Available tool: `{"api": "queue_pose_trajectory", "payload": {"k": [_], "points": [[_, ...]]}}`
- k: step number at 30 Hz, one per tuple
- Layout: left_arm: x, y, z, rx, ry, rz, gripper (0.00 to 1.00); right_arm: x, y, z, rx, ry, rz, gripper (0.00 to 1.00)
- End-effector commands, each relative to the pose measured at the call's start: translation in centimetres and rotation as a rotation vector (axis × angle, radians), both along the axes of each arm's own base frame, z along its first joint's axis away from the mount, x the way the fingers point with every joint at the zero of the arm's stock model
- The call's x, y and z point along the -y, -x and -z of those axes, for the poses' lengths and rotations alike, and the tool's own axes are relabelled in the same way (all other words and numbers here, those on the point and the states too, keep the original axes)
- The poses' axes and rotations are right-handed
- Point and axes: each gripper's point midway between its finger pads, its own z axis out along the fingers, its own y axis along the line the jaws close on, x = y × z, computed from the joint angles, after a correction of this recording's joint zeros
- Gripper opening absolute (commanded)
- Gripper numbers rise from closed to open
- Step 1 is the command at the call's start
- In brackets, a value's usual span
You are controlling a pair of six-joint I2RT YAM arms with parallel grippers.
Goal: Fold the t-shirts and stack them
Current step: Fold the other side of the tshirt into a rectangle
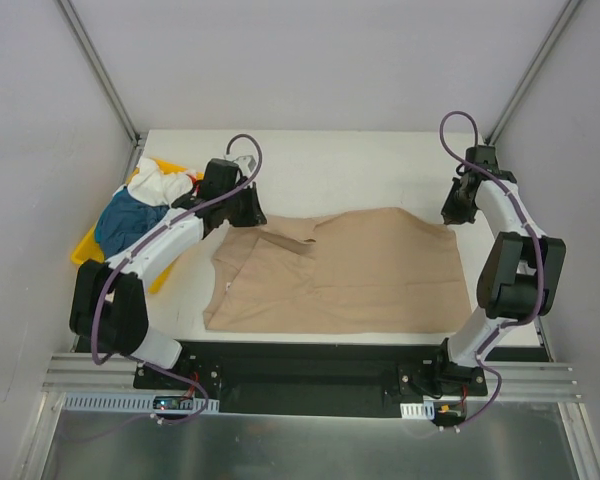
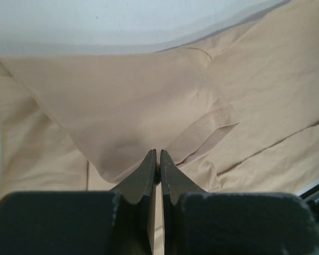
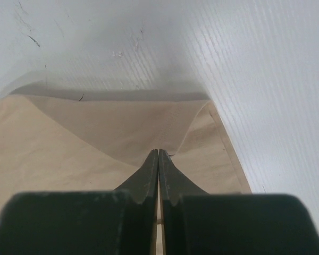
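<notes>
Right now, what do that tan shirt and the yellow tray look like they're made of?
The tan shirt looks like soft matte cloth, probably cotton knit: it creases, folds and shows stitched hems. The yellow tray looks like smooth hard plastic, from its even bright colour and straight edge, though clothes hide most of it.

Shallow yellow plastic tray (image 1: 84, 250): mostly buried under crumpled teal-blue t-shirt (image 1: 125, 222) and white t-shirt (image 1: 162, 182).
Plain tan-beige t-shirt (image 2: 122, 101): cut off at wrist-view edges.
Left gripper (image 2: 157, 154), right gripper (image 3: 158, 152): fingertips together; cloth nipped or not, unclear.
</notes>
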Motion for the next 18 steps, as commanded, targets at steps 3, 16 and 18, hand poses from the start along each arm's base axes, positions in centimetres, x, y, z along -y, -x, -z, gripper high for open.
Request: {"api": "queue_pose_trajectory", "payload": {"k": [3, 16, 18], "points": [[-0.7, 3.4, -1.8, 0.021, 0.076, -0.058, 0.00, 1.3, 1.1, -2.9, 0.051, 0.058, 0.043, 0.01], [-2.3, 8.2, -3.8, 0.047, 0.144, -0.106, 0.00, 2.1, 2.6, -4.0, 0.050, 0.096, 0.055, 0.01], [-2.1, 9.3, -3.3, 0.012, 0.159, -0.090, 0.00, 2.3, 2.9, -3.9, 0.039, 0.106, 0.061, 0.01]]}}
